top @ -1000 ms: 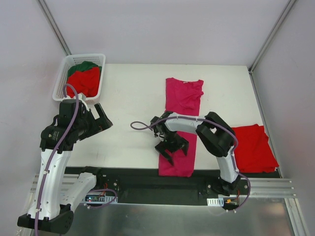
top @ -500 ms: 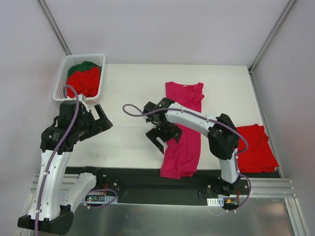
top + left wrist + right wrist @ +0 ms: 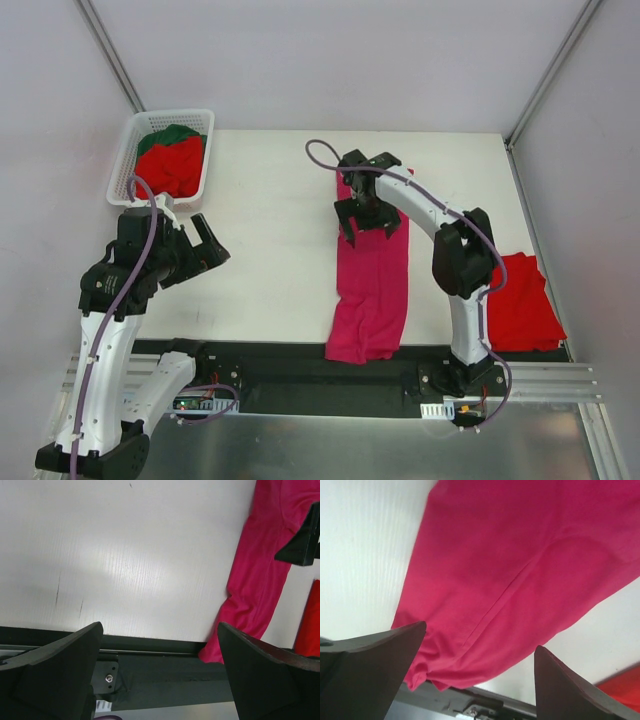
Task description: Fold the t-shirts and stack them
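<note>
The white desk (image 3: 270, 220) carries a magenta-pink t-shirt (image 3: 375, 290), folded into a long narrow strip down the middle, its near end hanging over the desk's front edge. A folded bright red t-shirt (image 3: 525, 305) lies at the desk's right side, well apart from the strip. At the far left corner a white lattice basket (image 3: 125, 160) holds a crumpled red shirt (image 3: 170, 165) with a dark green shirt (image 3: 180, 133) behind it. The right end effector (image 3: 368, 230) hangs over the strip's far part, jaws wide, gripping nothing. The left end effector (image 3: 205, 250) is raised by the desk's left edge, jaws wide, empty
</note>
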`<state>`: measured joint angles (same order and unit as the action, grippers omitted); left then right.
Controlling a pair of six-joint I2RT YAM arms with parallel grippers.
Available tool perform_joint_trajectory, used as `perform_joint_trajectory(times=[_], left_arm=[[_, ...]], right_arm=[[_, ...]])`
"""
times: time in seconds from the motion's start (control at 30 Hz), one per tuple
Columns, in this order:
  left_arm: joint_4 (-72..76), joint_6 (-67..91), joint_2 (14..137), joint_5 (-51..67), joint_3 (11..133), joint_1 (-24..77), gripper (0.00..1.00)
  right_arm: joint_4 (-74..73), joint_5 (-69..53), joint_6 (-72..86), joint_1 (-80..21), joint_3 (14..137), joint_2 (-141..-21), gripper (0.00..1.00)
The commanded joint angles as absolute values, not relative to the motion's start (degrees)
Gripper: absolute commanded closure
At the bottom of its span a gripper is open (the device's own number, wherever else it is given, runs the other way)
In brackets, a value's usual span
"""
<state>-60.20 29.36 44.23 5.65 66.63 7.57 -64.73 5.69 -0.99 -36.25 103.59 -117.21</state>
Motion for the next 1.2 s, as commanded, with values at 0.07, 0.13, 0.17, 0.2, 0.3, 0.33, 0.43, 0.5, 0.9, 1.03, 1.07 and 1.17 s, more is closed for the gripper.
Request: perform_joint_trajectory(times=[0.07,0.13,0.17,0.2,0.3,0.33,0.43,0.5,0.9,1.03,1.07,1.17], left_arm=[[-59.15,29.36,43.51,6.86,66.62,8.09,0.01],[-59.15,29.44,43.68,6.94,66.53,8.09,0.01],[-59.06,29.44,43.59,7.03,66.53,8.09,0.01],[-59.15,29.44,43.68,7.03,66.53,8.09,0.01],[-59.06,29.36,43.68,7.03,66.62,8.09,0.01],[-59.06,29.27,43.68,7.12,66.71,8.09,0.01],[-59.15,29.18,43.68,7.12,66.88,8.09,0.01],[-59.15,29.09,43.77,6.94,66.97,8.09,0.01],[-59.59,28.92,44.3,6.94,67.32,8.09,0.01],[-60.29,28.65,44.38,6.77,67.59,8.09,0.01],[-60.47,28.57,44.38,6.51,67.59,8.09,0.01],[-61.08,28.3,44.3,6.33,67.76,8.09,0.01]], right_arm=[[-60.47,1.32,2.81,-31.56,110.21,-121.46,0.04],[-59.68,0.53,2.9,-31.03,111.0,-123.65,0.04],[-59.5,0.53,2.73,-30.76,111.09,-124.45,0.04],[-59.07,0.53,2.72,-30.59,111.18,-125.15,0.04],[-57.58,0.44,2.55,-30.15,109.78,-127.0,0.04],[-57.31,-1.91,2.55,-30.15,109.34,-127.44,0.04],[-57.39,-1.94,2.81,-29.71,108.2,-128.85,0.04],[-57.48,-2.28,2.55,-29.71,108.02,-129.81,0.04],[-57.21,-12.03,-1.49,-30.06,119.95,-139.47,0.04],[-57.92,-15.46,-2.55,-29.62,126.64,-142.63,0.04],[-57.83,-17.03,-2.29,-29.62,127.87,-143.26,0.04],[-57.92,-20.11,-1.5,-29.18,133.49,-145.98,0.04]])
